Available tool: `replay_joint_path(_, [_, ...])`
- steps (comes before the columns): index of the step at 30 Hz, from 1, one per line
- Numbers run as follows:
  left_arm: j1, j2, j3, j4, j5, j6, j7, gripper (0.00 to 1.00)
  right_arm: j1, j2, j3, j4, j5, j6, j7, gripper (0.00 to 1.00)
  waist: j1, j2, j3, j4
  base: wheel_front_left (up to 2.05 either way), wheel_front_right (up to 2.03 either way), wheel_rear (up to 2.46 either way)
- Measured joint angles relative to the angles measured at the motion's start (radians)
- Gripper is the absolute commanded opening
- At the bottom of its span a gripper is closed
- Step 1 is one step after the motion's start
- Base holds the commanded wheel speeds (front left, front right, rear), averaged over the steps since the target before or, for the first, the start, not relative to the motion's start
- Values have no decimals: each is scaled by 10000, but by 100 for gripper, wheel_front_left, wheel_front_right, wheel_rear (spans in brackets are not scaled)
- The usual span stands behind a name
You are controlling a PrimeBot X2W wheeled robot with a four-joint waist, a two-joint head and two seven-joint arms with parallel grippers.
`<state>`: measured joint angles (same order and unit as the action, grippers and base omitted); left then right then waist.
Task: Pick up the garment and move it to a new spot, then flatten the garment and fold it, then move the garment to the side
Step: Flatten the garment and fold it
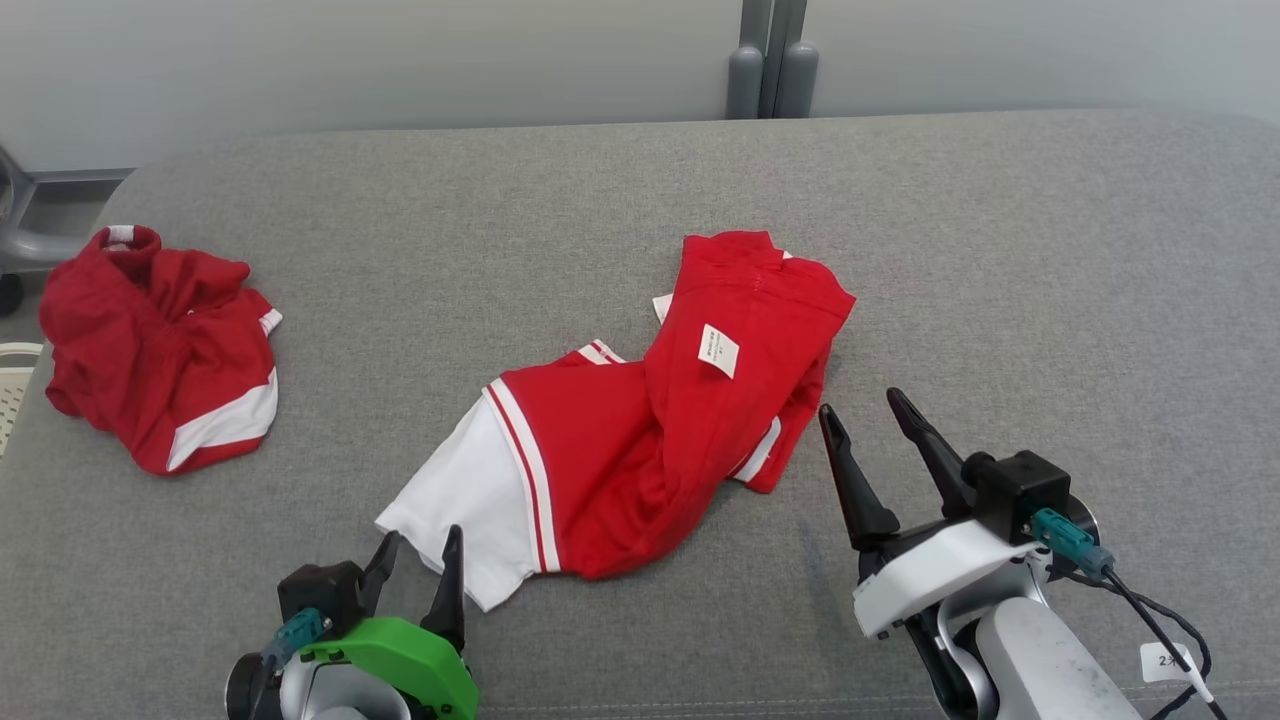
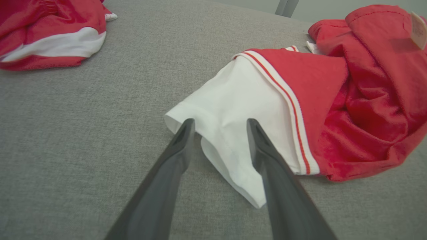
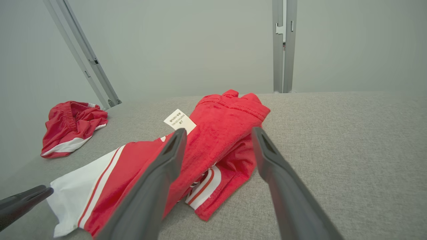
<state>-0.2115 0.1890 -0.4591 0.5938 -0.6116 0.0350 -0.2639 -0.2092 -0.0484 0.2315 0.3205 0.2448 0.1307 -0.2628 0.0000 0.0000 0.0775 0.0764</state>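
The garment (image 1: 640,440) is red with white trim and a white sleeve, and it lies crumpled at the middle of the grey padded surface. A white label (image 1: 718,350) faces up on it. My left gripper (image 1: 422,540) is open at the garment's near left corner. In the left wrist view the white sleeve (image 2: 233,100) lies between and under the spread fingers of the left gripper (image 2: 220,123). My right gripper (image 1: 860,405) is open just right of the garment's red edge, holding nothing. In the right wrist view the red fold (image 3: 230,116) lies beyond the right gripper (image 3: 219,131).
A second red and white garment (image 1: 150,350) lies bunched at the far left of the grey surface (image 1: 1000,250). Grey metal posts (image 1: 770,60) stand behind the surface. A pale slotted object (image 1: 15,390) shows at the left edge.
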Motion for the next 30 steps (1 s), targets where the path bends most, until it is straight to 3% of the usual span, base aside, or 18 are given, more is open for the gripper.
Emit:
replay_joint_path(7, [80,-100,587,-558,543,17,0,100,-25,2,-10,84,-40,0,0,100,0,0,-68,80,0,0,0])
replay_joint_path(18, [941,-174,2435,-3476,2773,389,-2,100,-726,0,-128,736,-566,0,311,100,0,0,-274,276,0,0,0])
replay_joint_path(30, [1667,-460,3221,-4274,3545,291,-2,100,-2209,-2,-251,2171,-1053,0,1212,100,0,0,-426,683,0,0,0])
